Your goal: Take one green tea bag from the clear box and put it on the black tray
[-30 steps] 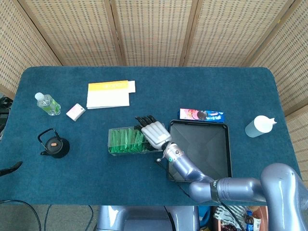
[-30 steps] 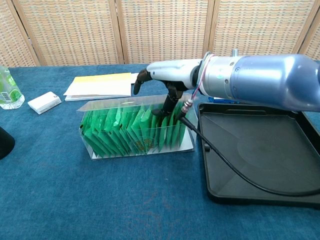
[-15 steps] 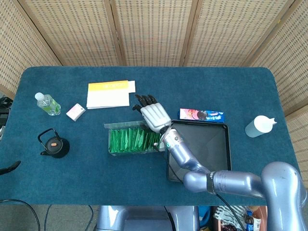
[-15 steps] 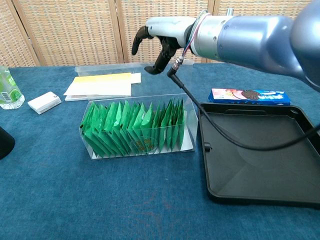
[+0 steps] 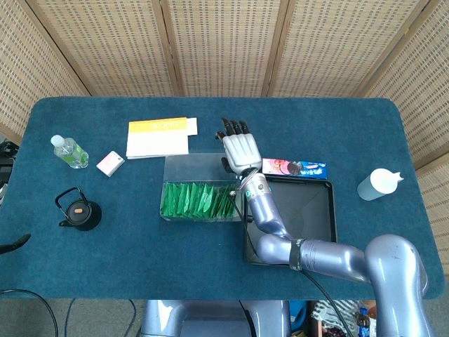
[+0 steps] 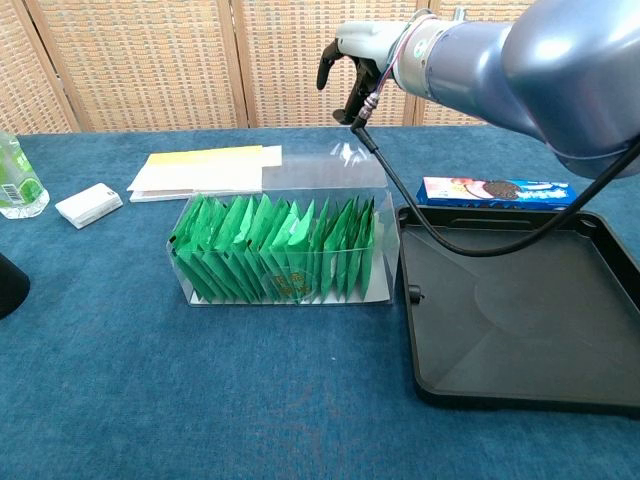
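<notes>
Right robot hand raised above the clear box, empty, fingers apart.

The green tea bags stand in a row inside the box, just left of the black tray on the blue surface. Their printing is too small to read (likewise the cookie packet behind the tray, partly hidden by a cable). The left robot hand is barely in sight at the left edge.
</notes>
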